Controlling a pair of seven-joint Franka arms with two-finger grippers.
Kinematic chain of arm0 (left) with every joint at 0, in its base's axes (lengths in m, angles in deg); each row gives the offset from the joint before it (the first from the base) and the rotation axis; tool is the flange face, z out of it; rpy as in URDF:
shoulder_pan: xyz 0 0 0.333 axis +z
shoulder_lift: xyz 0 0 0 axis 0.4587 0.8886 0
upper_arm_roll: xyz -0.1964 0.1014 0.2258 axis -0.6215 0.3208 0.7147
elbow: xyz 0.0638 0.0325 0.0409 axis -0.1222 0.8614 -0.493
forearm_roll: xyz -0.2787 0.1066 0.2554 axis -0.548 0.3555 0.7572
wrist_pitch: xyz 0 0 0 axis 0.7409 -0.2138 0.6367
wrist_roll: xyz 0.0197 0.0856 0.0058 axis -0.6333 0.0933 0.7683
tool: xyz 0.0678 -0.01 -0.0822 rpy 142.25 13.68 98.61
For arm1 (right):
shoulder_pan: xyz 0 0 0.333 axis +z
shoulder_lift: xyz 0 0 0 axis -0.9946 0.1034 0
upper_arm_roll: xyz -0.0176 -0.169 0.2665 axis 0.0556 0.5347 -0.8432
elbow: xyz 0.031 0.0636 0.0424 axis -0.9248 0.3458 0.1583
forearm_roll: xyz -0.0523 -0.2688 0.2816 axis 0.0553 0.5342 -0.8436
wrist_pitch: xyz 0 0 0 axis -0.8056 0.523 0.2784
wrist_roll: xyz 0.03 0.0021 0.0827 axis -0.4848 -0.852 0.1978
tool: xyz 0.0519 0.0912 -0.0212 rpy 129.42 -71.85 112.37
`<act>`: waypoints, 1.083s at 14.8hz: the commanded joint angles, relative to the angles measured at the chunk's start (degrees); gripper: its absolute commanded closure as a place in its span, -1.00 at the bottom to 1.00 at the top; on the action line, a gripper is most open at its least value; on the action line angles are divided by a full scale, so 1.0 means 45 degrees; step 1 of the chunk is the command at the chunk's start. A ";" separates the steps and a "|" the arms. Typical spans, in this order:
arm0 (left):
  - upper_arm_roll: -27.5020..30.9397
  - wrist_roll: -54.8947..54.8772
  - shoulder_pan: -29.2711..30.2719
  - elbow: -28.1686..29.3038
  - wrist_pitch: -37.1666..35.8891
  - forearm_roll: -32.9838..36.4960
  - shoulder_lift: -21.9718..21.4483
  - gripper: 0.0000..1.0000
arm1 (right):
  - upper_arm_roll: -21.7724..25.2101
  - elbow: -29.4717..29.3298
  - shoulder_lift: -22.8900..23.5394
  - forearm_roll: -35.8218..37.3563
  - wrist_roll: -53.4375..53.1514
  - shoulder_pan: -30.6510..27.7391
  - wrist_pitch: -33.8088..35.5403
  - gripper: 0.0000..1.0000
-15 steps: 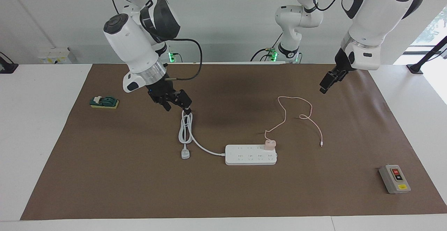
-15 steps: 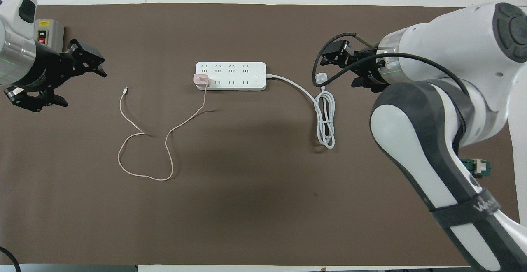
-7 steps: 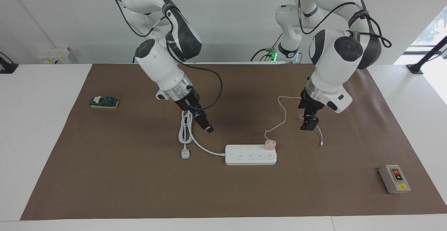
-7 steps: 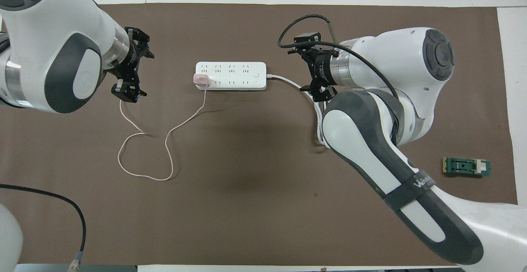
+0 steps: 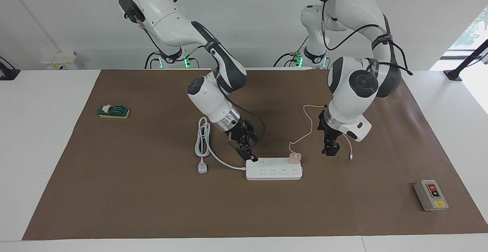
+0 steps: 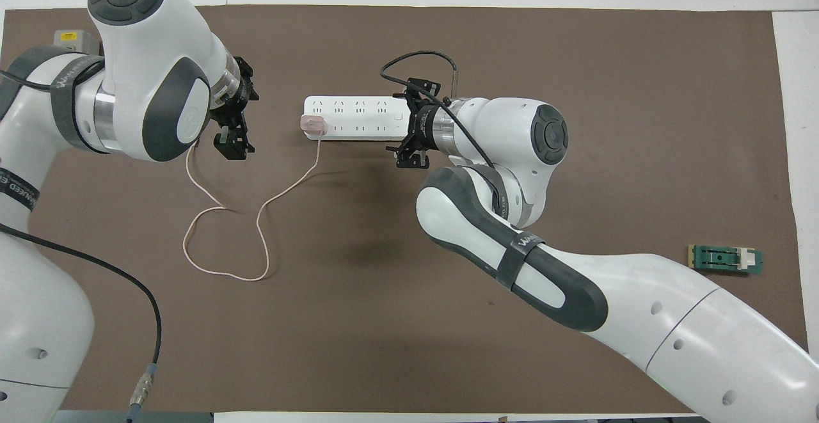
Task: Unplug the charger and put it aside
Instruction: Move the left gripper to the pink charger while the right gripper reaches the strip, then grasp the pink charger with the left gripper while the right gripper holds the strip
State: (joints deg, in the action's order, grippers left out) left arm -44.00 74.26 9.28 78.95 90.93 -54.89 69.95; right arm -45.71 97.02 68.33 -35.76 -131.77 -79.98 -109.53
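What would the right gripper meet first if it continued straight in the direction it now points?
Probably the power strip: the right gripper slants down toward that strip's cord end. How close its tips are is unclear.

Glossy white arm shells with dark grey joint caps, loose black cables, black claws, silver wrist rings.

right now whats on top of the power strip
The pink charger sits plugged in at the power strip's end toward the left arm. The right pincer is at the cord end; whether it touches is unclear. The rest is bare sockets.
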 commanded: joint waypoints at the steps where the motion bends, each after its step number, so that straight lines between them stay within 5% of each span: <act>1: 0.0170 0.0948 -0.0233 -0.0334 0.0990 0.0113 0.0606 -1.00 | -0.0210 -0.0473 0.0380 -0.0101 0.0289 -0.0710 0.0546 -1.00; 4: 0.0190 0.1693 -0.0487 -0.0703 0.1445 0.0133 0.1192 -1.00 | -0.0347 -0.0533 0.0675 -0.0787 0.0329 -0.0694 0.1791 -1.00; 6: 0.0190 0.2044 -0.0642 -0.0842 0.1445 0.0132 0.1466 -1.00 | -0.0424 -0.0649 0.0654 -0.0845 0.1454 -0.0866 0.4087 -1.00; 11: 0.0190 0.2824 -0.1384 -0.1505 0.1619 0.0133 0.2052 -1.00 | -0.0425 -0.2228 0.0713 -0.0126 0.1930 -0.1356 0.7320 -1.00; 16: 0.0209 0.3042 -0.1893 -0.1740 0.1796 0.0152 0.2756 -1.00 | -0.0269 -0.2853 0.1861 0.0519 0.2341 -0.0287 0.4982 -1.00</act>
State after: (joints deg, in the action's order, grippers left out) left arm -43.92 87.20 1.32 73.32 98.50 -54.89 79.92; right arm -46.51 87.38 71.76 -36.27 -121.86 -84.39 -83.47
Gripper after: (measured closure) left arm 0.000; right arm 0.000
